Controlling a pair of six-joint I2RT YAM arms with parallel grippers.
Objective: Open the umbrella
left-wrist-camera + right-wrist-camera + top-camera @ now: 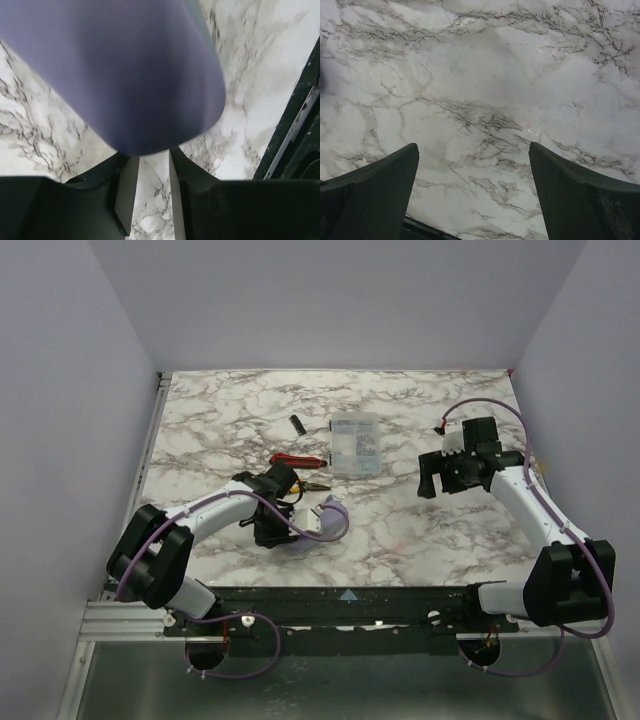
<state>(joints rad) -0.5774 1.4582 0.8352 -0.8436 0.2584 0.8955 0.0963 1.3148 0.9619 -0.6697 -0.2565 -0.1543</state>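
The umbrella (326, 523) lies folded near the table's front edge, a pale blue bundle just right of my left gripper (270, 529). In the left wrist view the umbrella (125, 75) fills the upper frame as a blurred blue mass. It covers the tips of my left gripper (154, 156), whose jaws stand a narrow gap apart with bare marble showing between them. Whether the tips pinch any part of the umbrella is hidden. My right gripper (431, 478) hovers over bare marble at the right. In its own view the right gripper (473, 146) is wide open and holds nothing.
Red-handled pliers (291, 459) and yellow-handled pliers (302, 486) lie just behind the left gripper. A clear plastic box (357, 445) sits at mid-table and a small black piece (297, 423) to the left of it. The black front rail (350, 602) runs along the near edge (300, 130).
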